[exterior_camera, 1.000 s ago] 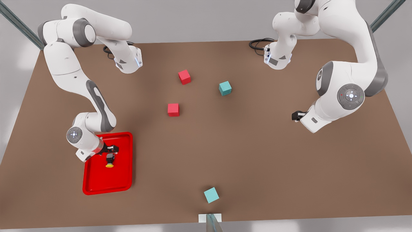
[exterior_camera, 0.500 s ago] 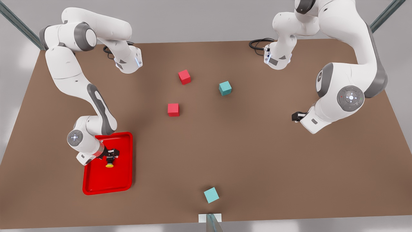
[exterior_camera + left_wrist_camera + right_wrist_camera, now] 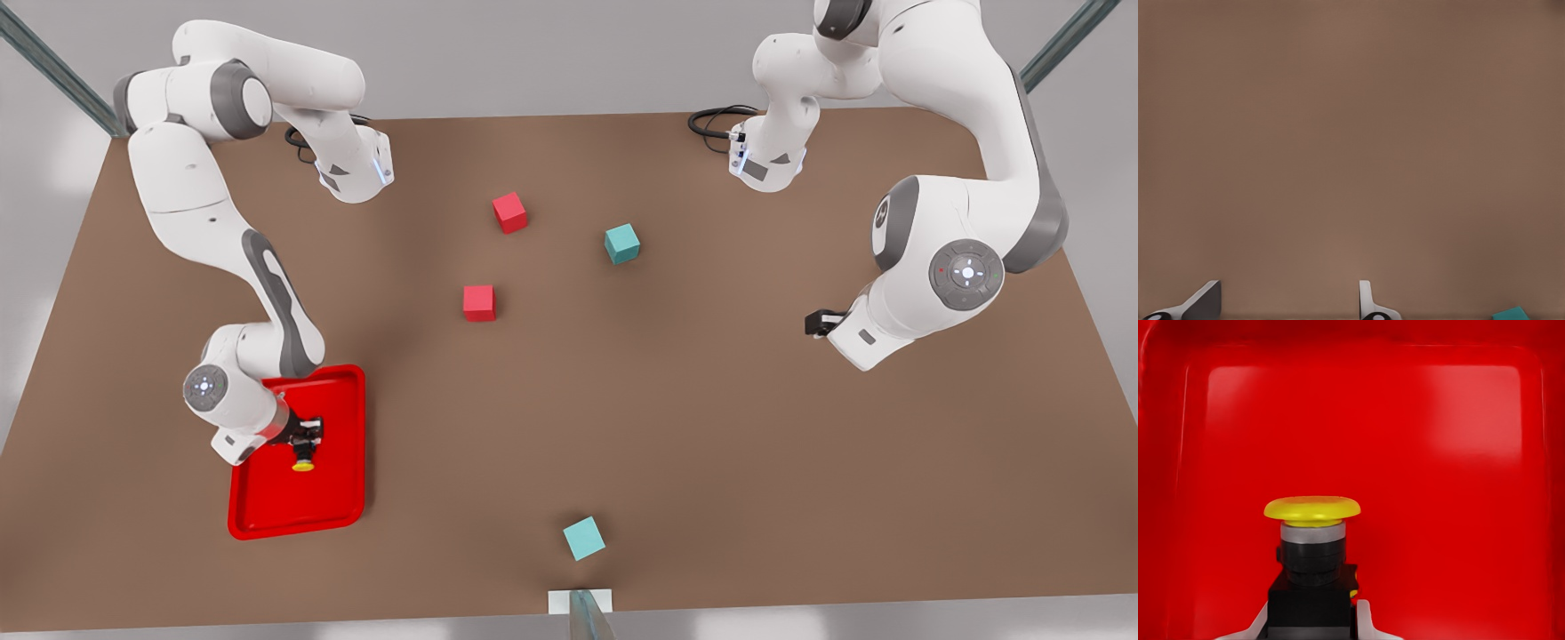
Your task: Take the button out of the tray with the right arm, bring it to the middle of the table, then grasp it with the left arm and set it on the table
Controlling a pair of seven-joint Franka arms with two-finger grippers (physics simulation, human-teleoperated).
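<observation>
Now, right gripper (image 3: 305, 437): mine, low over the tray, fingers (image 3: 1363, 619) pressed against either side of the button's dark boxy body; clamped on it, as I read the right wrist view.
Button (image 3: 1312, 555): inside the tray, near the middle, lying on its side with the yellow cap pointing away from my palm. Whether the body rests on the tray floor or is just clear of it, I cannot tell.
Handling, judged: small, rigid, light. The cap looks smooth and domed, so a poor place to pinch. The flat sides of the square body are the hold to trust, and that is where I have it.
Handover, judged: my fingers cover much of the body, so the cap and neck are what stay free for the other arm. A tight fit on so small a part.
Tray (image 3: 342, 498): glossy red, low rim, at the front view's left edge of the table (image 3: 711, 444).
Left gripper (image 3: 816, 322): waiting well apart, at the front view's right, fingertips (image 3: 1205, 300) spread over bare tabletop.
Cubes: red cube (image 3: 479, 302), second red cube (image 3: 509, 212), teal cube (image 3: 621, 243) around mid-table; another teal cube (image 3: 583, 538) near the front edge. My drop-off spot must avoid them.
</observation>
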